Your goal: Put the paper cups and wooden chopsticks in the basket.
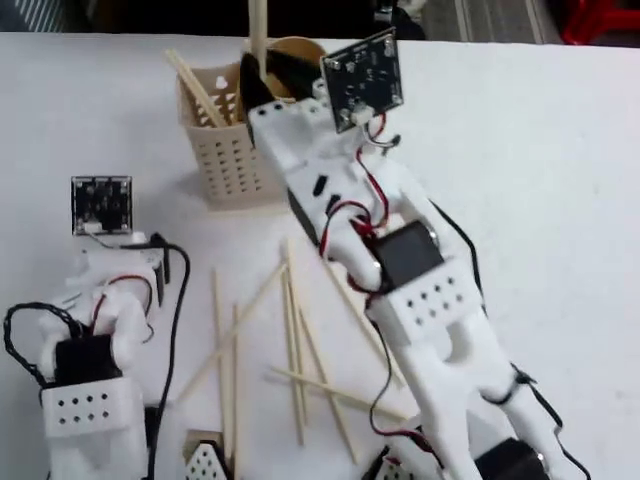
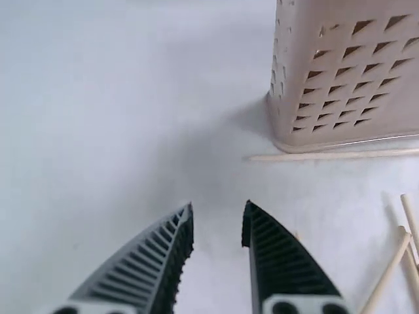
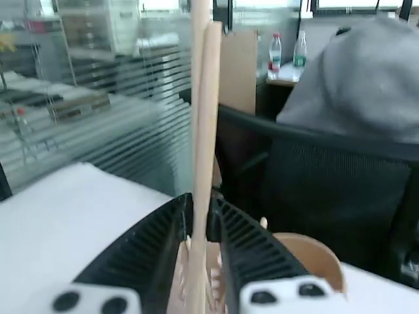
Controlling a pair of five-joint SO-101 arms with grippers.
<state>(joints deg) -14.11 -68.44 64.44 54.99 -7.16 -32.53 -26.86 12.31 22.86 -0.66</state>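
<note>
Wooden chopsticks lie scattered and crossed on the white worktop nearest the arms, several loose sticks not yet collected. Just beyond them, on the left, the left end effector hovers low over bare worktop, its jaws a little apart with nothing between them. Farther back stands the perforated basket, with a few sticks leaning inside it. The right end effector is clamped on a pair of upright chopsticks, held above the basket's far side, close to a paper cup that stands against the basket; whether the cup is inside it cannot be told. The step in hand looks like dropping this pair in. The next move likely calls for centring the sticks over the opening, then letting go.
</note>
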